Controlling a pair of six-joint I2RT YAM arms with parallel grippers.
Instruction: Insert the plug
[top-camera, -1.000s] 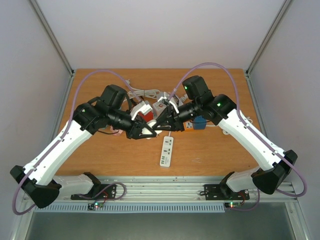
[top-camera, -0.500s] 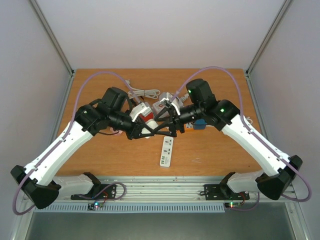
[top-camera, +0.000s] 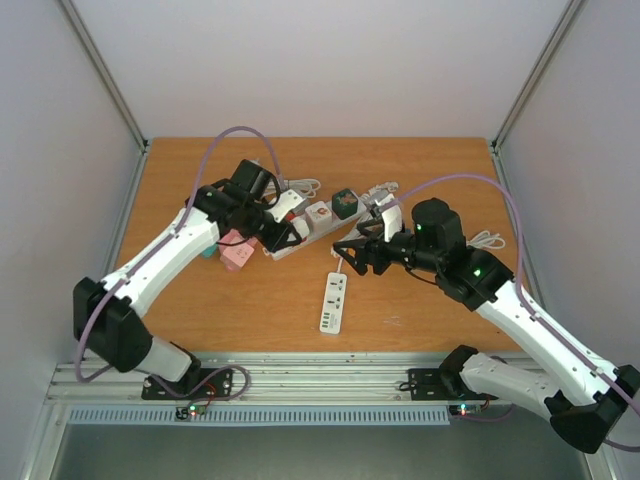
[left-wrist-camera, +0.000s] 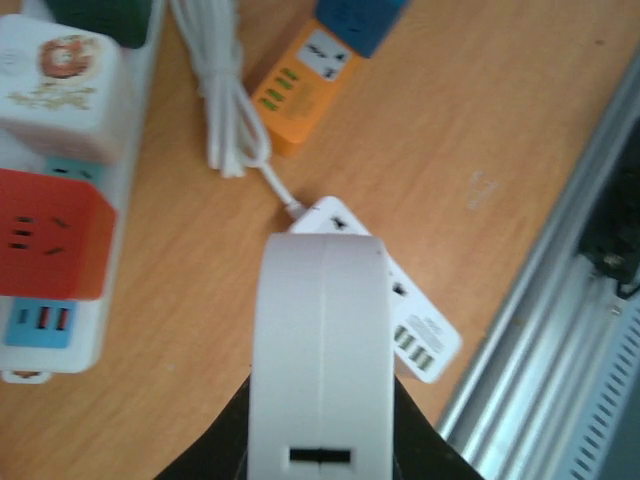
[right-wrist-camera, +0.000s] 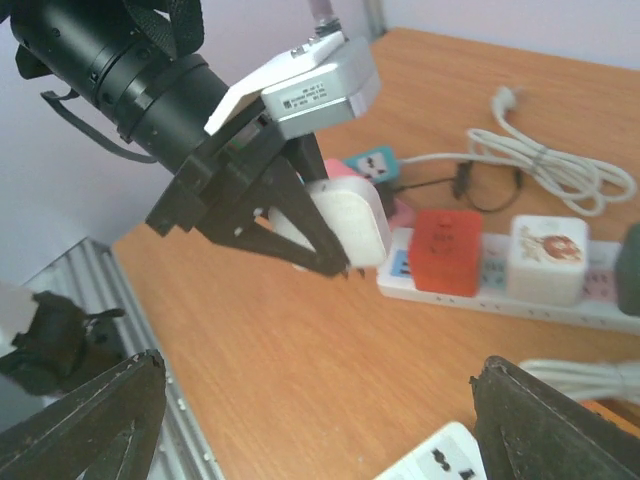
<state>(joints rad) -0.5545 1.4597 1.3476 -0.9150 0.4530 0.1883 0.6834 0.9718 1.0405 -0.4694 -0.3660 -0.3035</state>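
Under the left wrist camera: the left hand (left-wrist-camera: 320, 435) is closed on a white rounded plastic plug (left-wrist-camera: 320, 330), gripping it by its two sides above the wooden counter (left-wrist-camera: 480, 110).
Below the plug: a small white flat power strip (left-wrist-camera: 425, 335) lies partly hidden under it. A long white power strip (left-wrist-camera: 50, 335) lies at the left and carries a red cube adapter (left-wrist-camera: 55, 235) and a white cube adapter (left-wrist-camera: 60, 85).
Risk in this view: the pins are hidden, so I cannot tell how they stand to any socket. If they come down turned or beside the holes, the plug may jam or twist in the grip.
From the right wrist camera: the right hand (right-wrist-camera: 320, 370) is wide open and holds nothing. The plug hangs in the left hand near the end of the long strip, close to the red cube.
Risk in this view: nothing holds either strip down, so a push could slide the strip away and leave the plug unseated. The broad plug body could also knock the red cube.
From above: both hands are near each other over the middle of the counter, and the small strip lies between the arms.
Risk from above: the arms could touch if both move inward together. A coiled white cable (top-camera: 485, 240) beside the right arm could be caught.
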